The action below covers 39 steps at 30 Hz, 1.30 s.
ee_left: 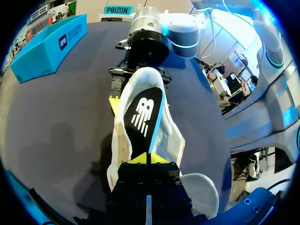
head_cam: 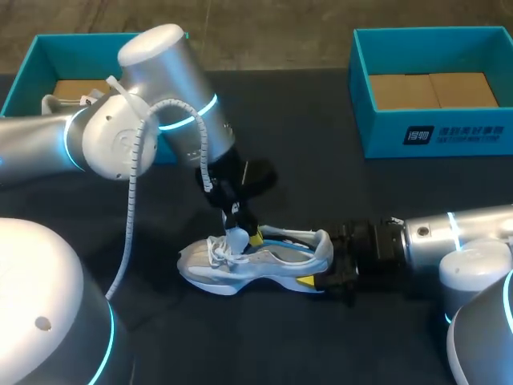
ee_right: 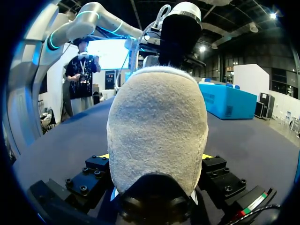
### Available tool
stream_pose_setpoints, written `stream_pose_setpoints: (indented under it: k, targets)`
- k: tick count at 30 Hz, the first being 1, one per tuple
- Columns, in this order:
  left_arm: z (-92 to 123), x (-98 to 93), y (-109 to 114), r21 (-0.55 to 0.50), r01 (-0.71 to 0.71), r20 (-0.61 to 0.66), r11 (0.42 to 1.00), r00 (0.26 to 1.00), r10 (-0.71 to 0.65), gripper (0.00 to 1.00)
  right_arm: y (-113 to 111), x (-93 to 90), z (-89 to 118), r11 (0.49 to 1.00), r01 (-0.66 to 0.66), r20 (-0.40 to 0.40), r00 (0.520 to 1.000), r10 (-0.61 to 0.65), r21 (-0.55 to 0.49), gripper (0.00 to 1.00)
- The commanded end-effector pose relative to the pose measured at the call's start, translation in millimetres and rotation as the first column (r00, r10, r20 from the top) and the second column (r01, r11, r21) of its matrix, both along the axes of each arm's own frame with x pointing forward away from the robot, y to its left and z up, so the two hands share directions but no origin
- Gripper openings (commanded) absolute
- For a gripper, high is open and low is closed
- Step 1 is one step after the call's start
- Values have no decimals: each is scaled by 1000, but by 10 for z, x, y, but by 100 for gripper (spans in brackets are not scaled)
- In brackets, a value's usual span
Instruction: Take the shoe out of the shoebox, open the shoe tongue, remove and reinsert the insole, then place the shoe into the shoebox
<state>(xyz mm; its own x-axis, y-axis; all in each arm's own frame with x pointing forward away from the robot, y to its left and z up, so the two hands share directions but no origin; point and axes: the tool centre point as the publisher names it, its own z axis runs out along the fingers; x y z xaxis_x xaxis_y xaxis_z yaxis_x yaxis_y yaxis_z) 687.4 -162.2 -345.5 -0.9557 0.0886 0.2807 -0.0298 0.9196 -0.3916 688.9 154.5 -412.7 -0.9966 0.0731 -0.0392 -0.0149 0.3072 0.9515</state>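
Mid-frame, the right gripper (head_cam: pixel 319 263) clamps the shoe (head_cam: pixel 272 258) by its heel; the left gripper (ee_left: pixel 147 159) pinches the insole (ee_left: pixel 143 117).

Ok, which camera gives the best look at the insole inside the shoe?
The left wrist view: it looks down into the white sneaker, plainly showing the top of the black insole. The head view has the sneaker side-on, the insole barely visible. The right wrist view shows only the pale fuzzy heel, no insole.
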Motion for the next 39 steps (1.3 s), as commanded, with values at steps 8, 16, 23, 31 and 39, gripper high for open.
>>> stream_pose_setpoints:
  k: [8,16,23,31,39]
  targets:
    - [99,-79,51,-13,-1,16,1000,1000,1,0,12,-9,5,1000,1,-1,1000,-1,-6,0]
    - [145,-100,33,-10,2,42,1000,999,-2,33,12,-9,5,1000,1,-1,1000,-1,-6,0]
    - [238,-148,7,-12,11,80,1000,997,-10,46,12,-9,5,1000,1,-1,1000,-1,-6,0]
    - [401,-229,-101,7,28,180,1000,983,-29,48,12,-9,5,1000,1,-1,1000,-1,-6,0]
    - [455,-244,-192,29,20,263,999,964,-27,47,12,-9,5,1000,1,-1,1000,-1,-6,0]
